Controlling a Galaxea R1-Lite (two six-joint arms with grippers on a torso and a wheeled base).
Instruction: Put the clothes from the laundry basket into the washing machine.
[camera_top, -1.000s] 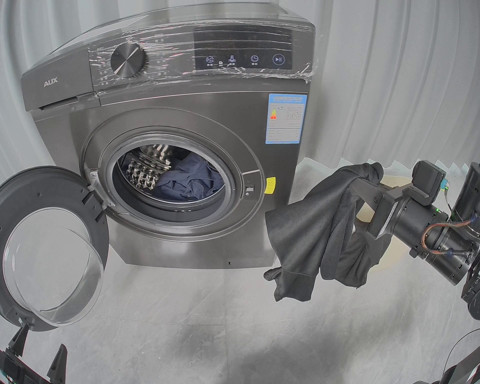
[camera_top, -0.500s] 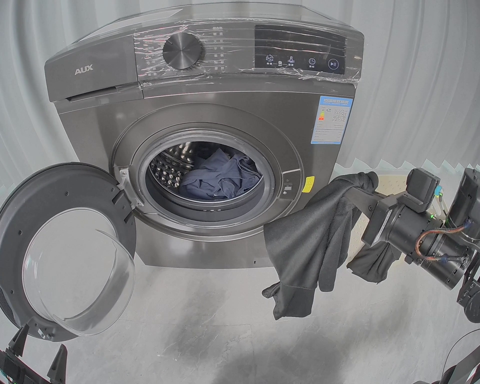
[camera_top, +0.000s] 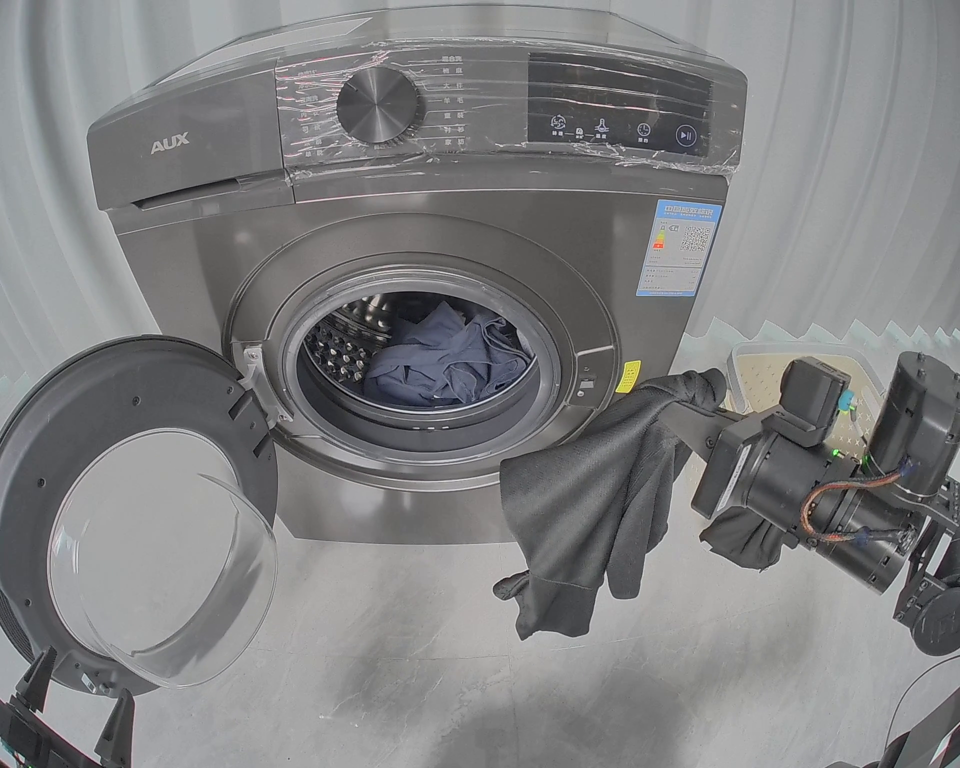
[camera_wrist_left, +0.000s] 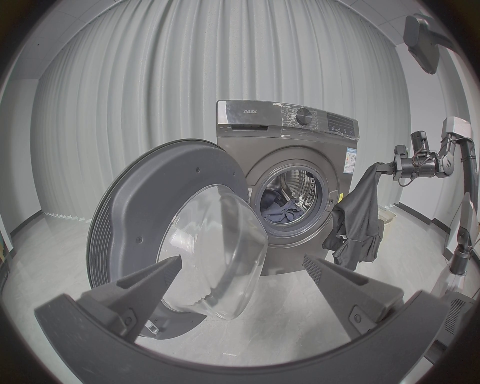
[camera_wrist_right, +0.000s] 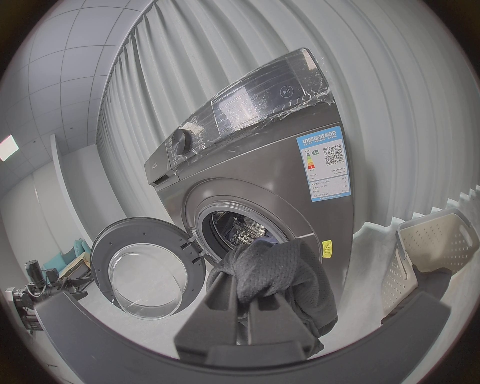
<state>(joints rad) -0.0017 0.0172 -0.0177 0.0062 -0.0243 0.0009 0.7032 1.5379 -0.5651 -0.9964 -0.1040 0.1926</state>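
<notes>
The grey washing machine (camera_top: 420, 200) stands with its round door (camera_top: 130, 500) swung wide to the left. Blue clothes (camera_top: 445, 360) lie in the drum. My right gripper (camera_top: 700, 400) is shut on a black garment (camera_top: 590, 500). The garment hangs in long folds just right of and below the drum opening, clear of the floor. In the right wrist view the cloth (camera_wrist_right: 280, 270) bunches over the gripper (camera_wrist_right: 245, 300). The cream laundry basket (camera_top: 760, 365) sits behind that arm. My left gripper (camera_wrist_left: 240, 262) is open and empty, low near the door (camera_wrist_left: 150, 200).
The open door juts out over the floor on the left. Bare grey floor (camera_top: 400, 650) lies before the machine. Pale curtains (camera_top: 850, 150) hang behind. A dark piece of cloth (camera_wrist_right: 430, 280) lies at the basket (camera_wrist_right: 435, 245) rim.
The head camera has shifted, so the machine sits further right in the picture. My right gripper has carried the black garment left, closer to the machine's front. The left gripper stays put.
</notes>
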